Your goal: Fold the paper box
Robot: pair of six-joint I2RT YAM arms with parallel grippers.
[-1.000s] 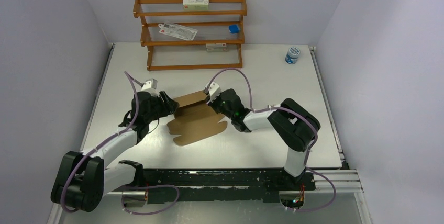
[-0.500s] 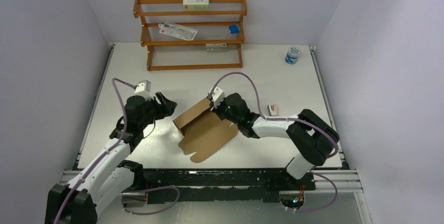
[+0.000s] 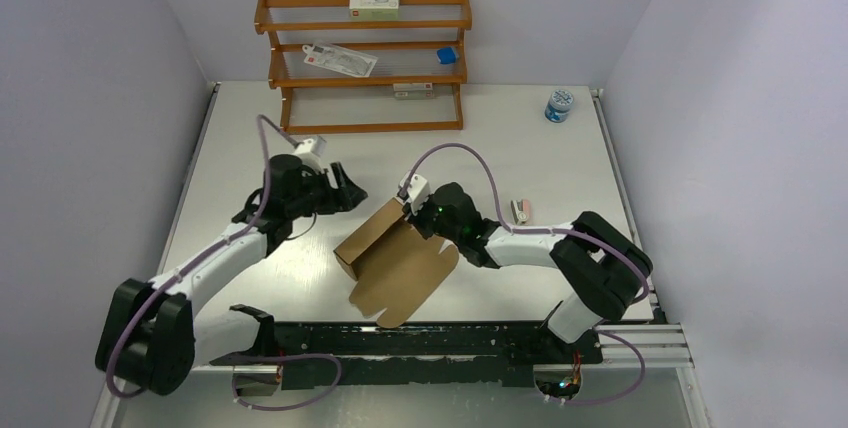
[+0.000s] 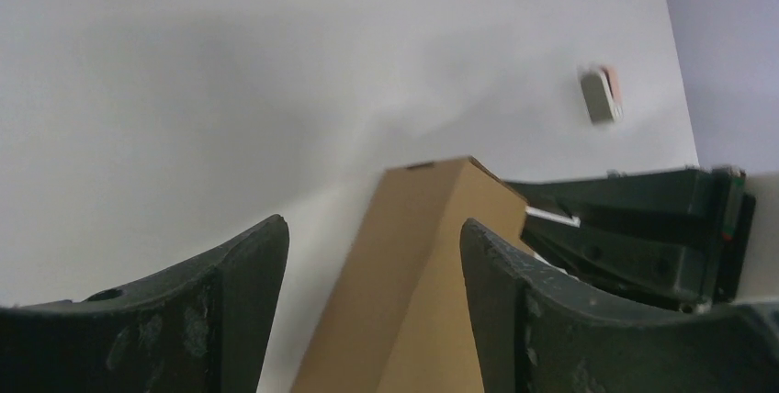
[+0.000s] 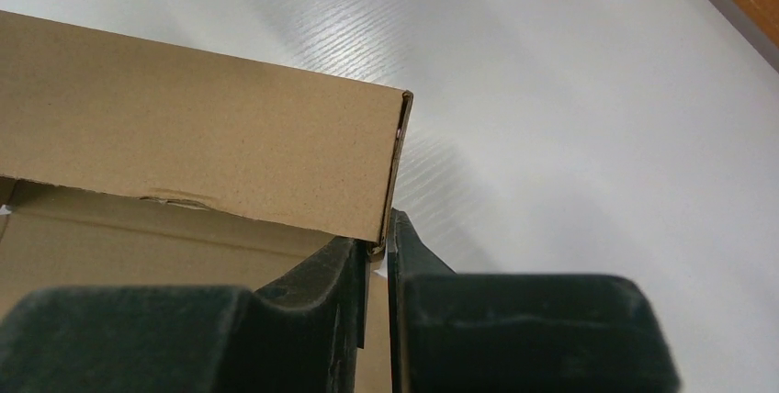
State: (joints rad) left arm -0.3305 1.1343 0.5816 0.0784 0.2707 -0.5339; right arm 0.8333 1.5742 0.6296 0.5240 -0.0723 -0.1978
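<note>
The paper box point(image 3: 400, 258) is a brown cardboard sheet lying near the table's front middle, with one panel folded upright at its far left side. My right gripper point(image 3: 408, 210) is shut on the corner of that raised panel point(image 5: 211, 150). My left gripper point(image 3: 350, 185) is open and empty, just left of and behind the raised panel. In the left wrist view the box point(image 4: 418, 292) stands between and beyond the open fingers point(image 4: 234, 310), not touching them. The right gripper's black body point(image 4: 643, 228) shows behind it.
A wooden rack point(image 3: 362, 63) with printed cartons and a small blue item stands at the back. A blue-lidded jar point(image 3: 559, 104) sits at the back right. A tiny pink-and-white item point(image 3: 520, 210) lies right of the box, also in the left wrist view point(image 4: 602, 95).
My right gripper has drawn the box nearer and slightly right, turning it, with the panel raised steeper. My left gripper let go, pulled away, then swung right toward the raised panel.
</note>
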